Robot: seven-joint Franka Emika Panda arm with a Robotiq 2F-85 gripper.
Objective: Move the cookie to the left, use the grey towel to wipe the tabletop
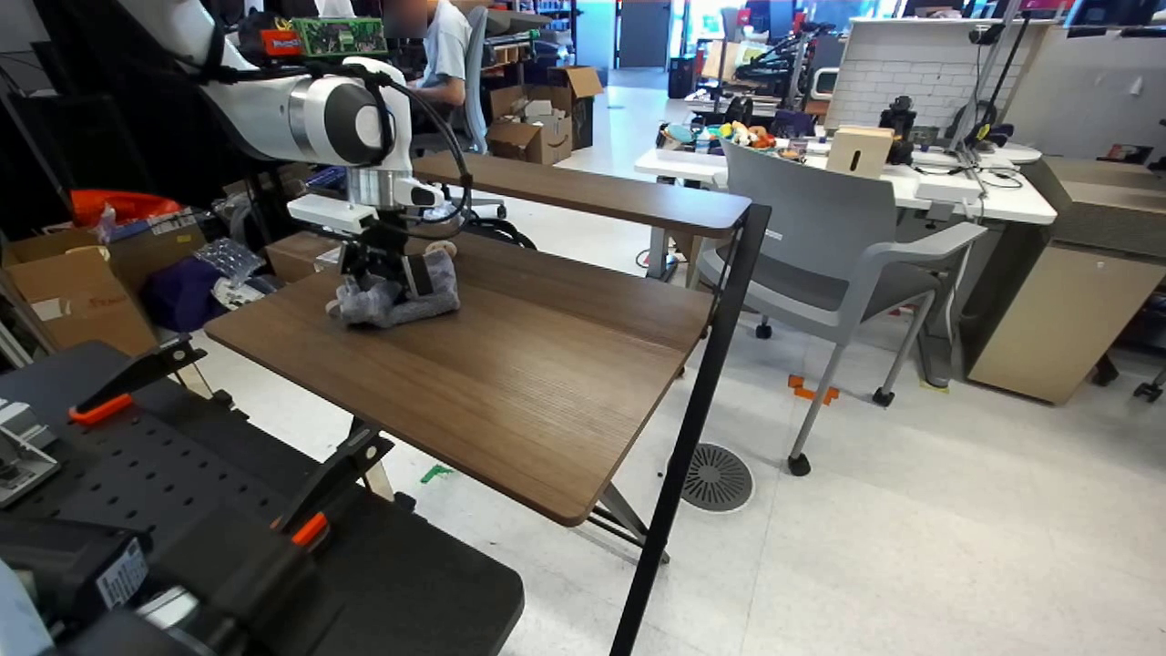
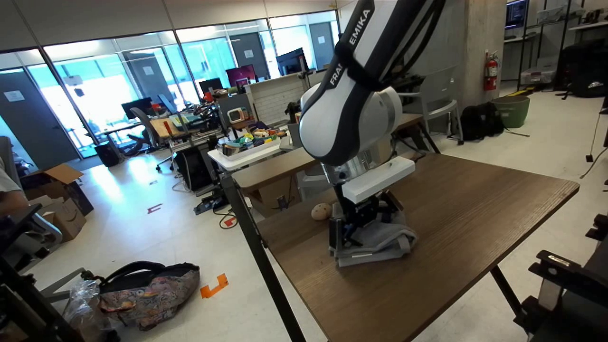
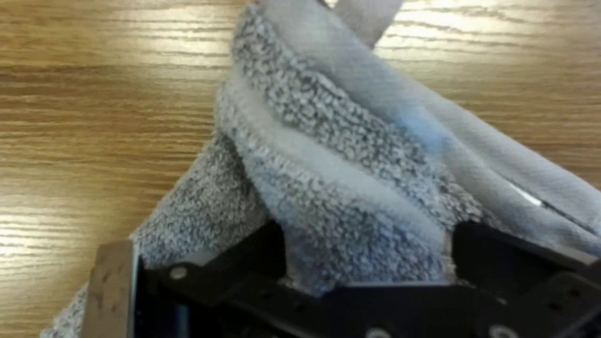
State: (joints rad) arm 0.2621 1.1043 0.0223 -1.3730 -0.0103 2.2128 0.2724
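Two things lie on the table (image 1: 537, 364): the towel (image 3: 347, 211), heaped in folds toward one short edge, and the cookie (image 2: 321, 212), just beside it, on the side of the long edge nearest the shelf (image 1: 583, 189); whether they touch I cannot tell. The gripper (image 2: 365, 230) points down into the towel, its fingers (image 2: 336, 232) spread wide, with folds between them and nothing pinched. The step in hand looks like taking up the towel for the wipe. To do it well, settle the fingertips close to the table without grinding into it, so that they gather several folds and not only the top one, then close slowly. The cookie seems the main risk: better to start the stroke away from it, toward the opposite short edge, pressing lightly so that no trailing corner drags it along.
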